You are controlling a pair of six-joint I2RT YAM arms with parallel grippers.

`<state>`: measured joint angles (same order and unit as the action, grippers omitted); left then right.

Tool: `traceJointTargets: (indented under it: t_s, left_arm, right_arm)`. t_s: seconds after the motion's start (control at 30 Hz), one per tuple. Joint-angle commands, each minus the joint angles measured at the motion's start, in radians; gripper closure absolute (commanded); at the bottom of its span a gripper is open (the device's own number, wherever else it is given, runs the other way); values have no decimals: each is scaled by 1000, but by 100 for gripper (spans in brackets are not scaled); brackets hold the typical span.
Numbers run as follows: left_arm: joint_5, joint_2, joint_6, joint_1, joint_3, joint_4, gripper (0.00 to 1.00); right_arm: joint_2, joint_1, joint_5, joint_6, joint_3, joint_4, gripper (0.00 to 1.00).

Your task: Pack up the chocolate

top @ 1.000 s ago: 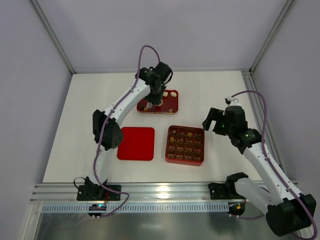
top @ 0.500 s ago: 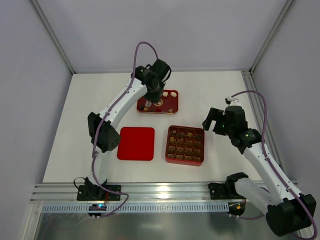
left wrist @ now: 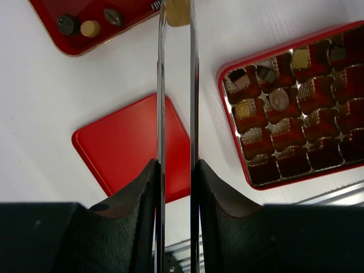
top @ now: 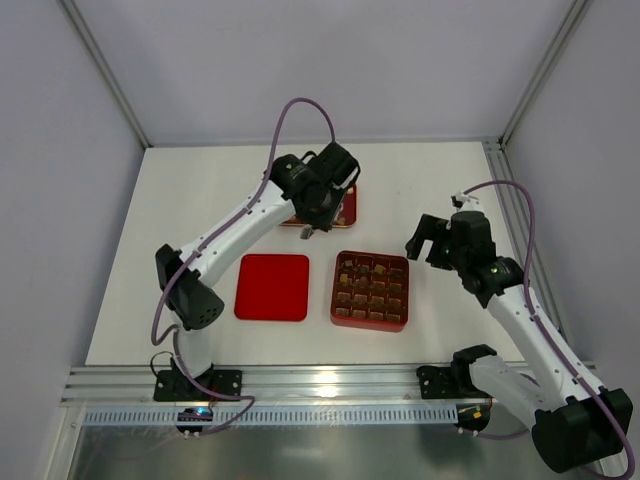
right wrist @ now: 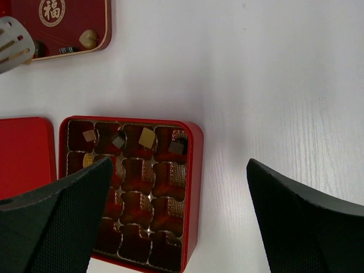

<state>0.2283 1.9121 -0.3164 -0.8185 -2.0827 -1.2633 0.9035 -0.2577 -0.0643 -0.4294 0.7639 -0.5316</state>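
My left gripper [top: 307, 231] hangs between the red tray [top: 349, 190] and the red gridded box [top: 334, 291]. Its thin fingers are shut on a tan chocolate [left wrist: 177, 12] at their tips. Loose chocolates lie in the tray: a dark one [left wrist: 67, 24], a tan one [left wrist: 90, 28] and a cream one [right wrist: 88, 38]. The box [left wrist: 231, 122] holds several pieces in its far rows, such as a tan square [right wrist: 147, 137] and a round brown one [left wrist: 278, 99]; its near cells are empty. My right gripper [top: 424, 240] is open and empty, right of the box [right wrist: 196, 187].
The flat red lid [top: 272, 287] lies left of the box, and also shows in the left wrist view [left wrist: 136, 153]. The left arm reaches over the tray and hides most of it from above. A metal rail [top: 320, 385] runs along the near table edge.
My left gripper has left the tray and moved toward the box with a tan chocolate between its fingers. The right arm has not moved.
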Motion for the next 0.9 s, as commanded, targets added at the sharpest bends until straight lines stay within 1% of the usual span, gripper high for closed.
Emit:
traceJointTargets:
  t_s: [0.0, 0.47, 0.73, 0.87]
  left_arm:
    - [40, -99, -50, -62, 45, 34, 73]
    - [100, -214, -176, -275, 180, 59, 73]
    - [106, -193, -236, -395, 233, 103, 73]
    - [102, -167, -245, -424, 234, 114, 73]
  right_arm:
    - [-17, 5, -22, -20, 54, 16, 0]
    - [-66, 3, -49, -34, 55, -27, 0]
    - [-90, 3, -63, -34, 49, -50, 0]
    - [-101, 3, -66, -32, 45, -57, 0]
